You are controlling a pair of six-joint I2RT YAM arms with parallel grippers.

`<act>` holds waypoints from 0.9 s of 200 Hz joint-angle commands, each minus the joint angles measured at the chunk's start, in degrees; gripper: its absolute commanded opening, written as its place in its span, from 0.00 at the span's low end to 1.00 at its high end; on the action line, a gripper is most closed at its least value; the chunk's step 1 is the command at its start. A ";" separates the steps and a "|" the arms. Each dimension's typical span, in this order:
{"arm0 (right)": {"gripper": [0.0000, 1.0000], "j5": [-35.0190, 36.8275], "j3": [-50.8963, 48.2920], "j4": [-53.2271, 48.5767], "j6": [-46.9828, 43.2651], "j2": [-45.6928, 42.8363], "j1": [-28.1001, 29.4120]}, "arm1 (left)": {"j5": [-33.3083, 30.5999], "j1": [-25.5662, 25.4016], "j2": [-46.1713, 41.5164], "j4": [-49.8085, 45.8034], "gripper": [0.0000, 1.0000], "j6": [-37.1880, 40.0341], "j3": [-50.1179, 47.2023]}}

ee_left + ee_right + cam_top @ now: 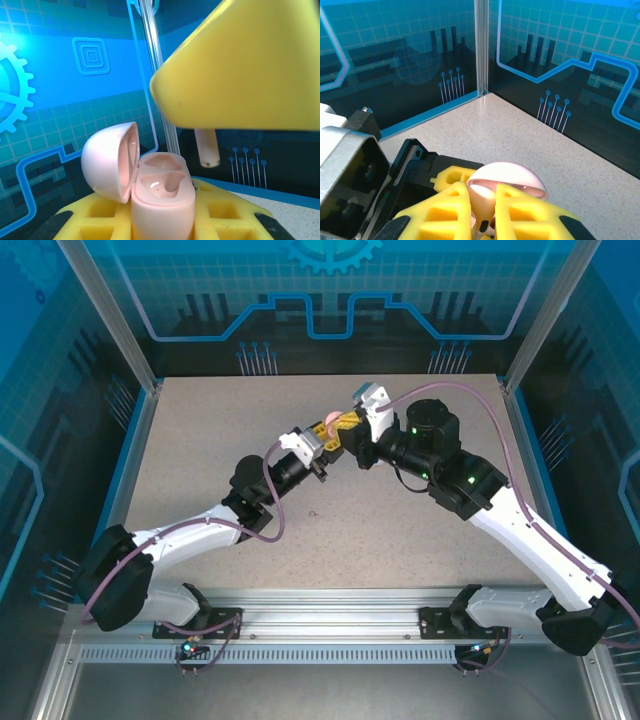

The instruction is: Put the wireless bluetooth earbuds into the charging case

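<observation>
Speckled beige table [200, 420] inside a blue, circuit-patterned enclosure [330, 300], with an aluminium rail [330, 625] along the near edge carrying both arm bases. Left arm [190, 530] and right arm [520, 530], white and black, each trailing a purple cable [278, 510], reach inward and meet above the table's middle-rear. There the left gripper [322, 440] and the yellow-fingered right gripper [345, 426] stand tip to tip, a small pink case [330, 421] just between them; the left one grips it.

Pinkish earbud [206, 149] near open pink case [160, 200]
</observation>
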 commanded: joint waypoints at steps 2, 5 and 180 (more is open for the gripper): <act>0.13 -0.48 -0.80 0.76 0.17 -0.52 -1.15 | 0.93 -0.54 -0.60 1.26 0.00 1.36 1.83; 0.13 -0.49 -0.88 0.85 0.26 -0.53 -1.25 | 0.86 -0.54 -0.61 1.26 0.00 1.34 1.81; 0.11 -3.67 -1.01 3.06 2.50 -0.97 -3.75 | 1.68 -1.40 -0.43 -0.18 0.00 1.87 2.44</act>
